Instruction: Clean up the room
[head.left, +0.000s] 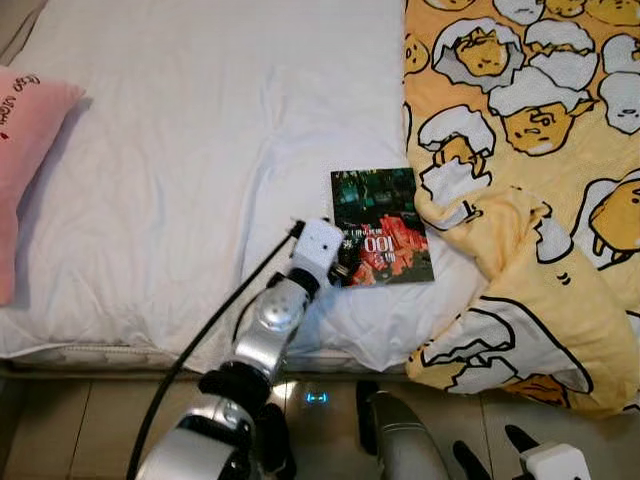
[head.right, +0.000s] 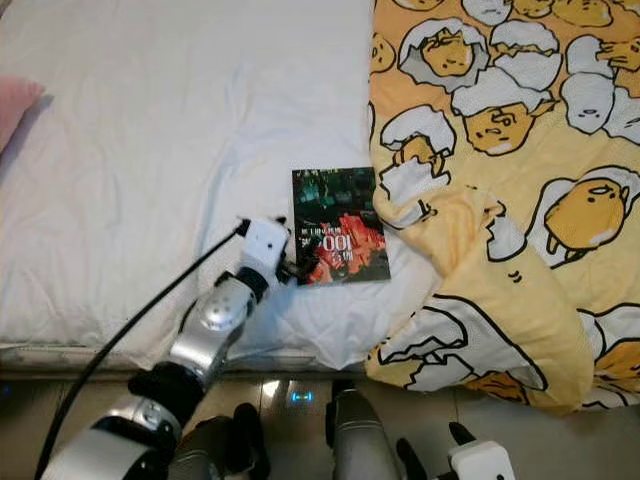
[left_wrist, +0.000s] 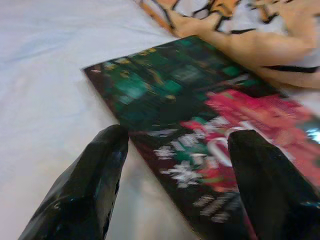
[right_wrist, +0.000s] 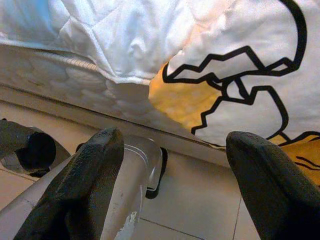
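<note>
I have the left gripper (left_wrist: 172, 155) out over the bed (head.left: 180, 160), at the near left corner of the book (head.left: 381, 226). In the left wrist view its 2 black fingers (left_wrist: 87, 185) stand well apart, 1 over the white sheet just outside the book's left edge and the other over the cover; nothing is clamped between them, and I cannot tell whether the tips touch the cover or the sheet.

The book lies flat on the white sheet close to the bed's near edge, about midway along it. Its cover is dark green at the far half and red at the near half, with white lettering and a large "100" that reads upside down from my head cameras. Its right edge sits against the rumpled fold of the yellow duvet (head.left: 540, 200), printed with cartoon egg characters, which covers the right side of the bed and spills over the near edge.

A pink pillow (head.left: 25, 150) rests at the bed's left edge, well apart from the book.

The right gripper (right_wrist: 170, 165) hangs low beside the bed frame, above the tiled floor (right_wrist: 200, 205); its fingers are spread wide and empty, with the duvet's overhang beyond them.
</note>
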